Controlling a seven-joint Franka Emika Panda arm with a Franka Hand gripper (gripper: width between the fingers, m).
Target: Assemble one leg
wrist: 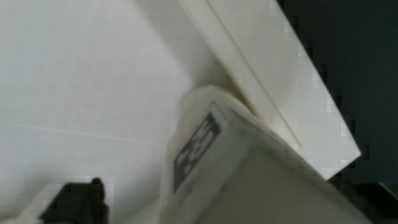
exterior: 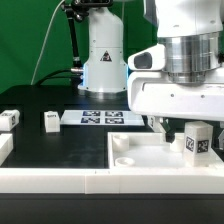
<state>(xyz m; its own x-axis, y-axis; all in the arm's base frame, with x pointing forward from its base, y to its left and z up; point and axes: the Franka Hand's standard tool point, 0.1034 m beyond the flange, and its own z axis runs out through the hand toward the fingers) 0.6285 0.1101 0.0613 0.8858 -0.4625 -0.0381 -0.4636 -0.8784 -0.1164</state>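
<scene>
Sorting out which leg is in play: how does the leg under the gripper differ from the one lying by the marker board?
The leg under the gripper stands upright on the white panel; the leg by the marker board lies on the black table. The gripper is at the first; the second lies free. Both are small, white, tagged.

Leg against the panel rim

The leg (wrist: pixel 240 165), tag on its side, fills the close foreground, its lower end by the white panel's (wrist: pixel 89 80) raised rim.
</scene>
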